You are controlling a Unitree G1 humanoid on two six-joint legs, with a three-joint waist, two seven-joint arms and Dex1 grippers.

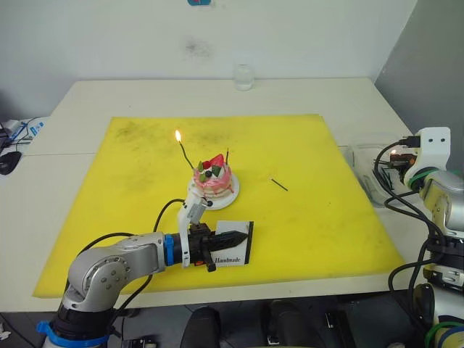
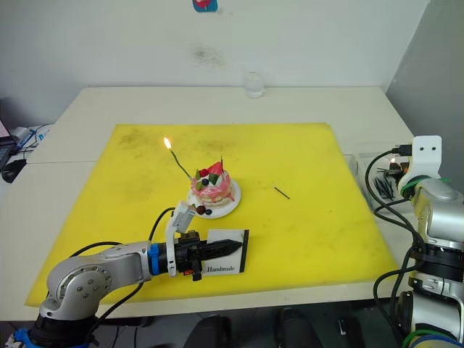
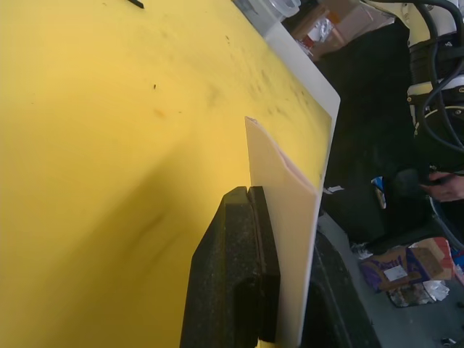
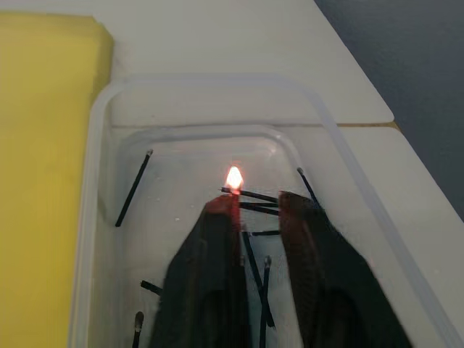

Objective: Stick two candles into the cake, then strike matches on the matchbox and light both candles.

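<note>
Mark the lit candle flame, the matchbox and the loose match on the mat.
Candle flame [image 1: 177, 135], left eye view, middle of the flame.
Matchbox [image 1: 238, 251], left eye view, white printed face.
Loose match [image 1: 279, 184], left eye view, mid-shaft, on the mat right of the cake.

The small round pink-frosted cake [image 1: 214, 179] on its white plate [image 1: 230, 191] sits near the middle of the flat yellow foam mat [image 1: 304, 217], which lies on the pale table [image 1: 94, 98]. The thin green candle [image 1: 187, 156] rises from the cake's left side, the thin dark red candle [image 1: 228, 156] from its right. In front of the cake stands the flat white matchbox [image 1: 233, 252]. A short dark match [image 1: 279, 184] lies to the cake's right. A clear plastic tray [image 4: 98, 188] of matches sits right of the mat; a clear glass jar [image 1: 243, 75] stands behind it
</note>
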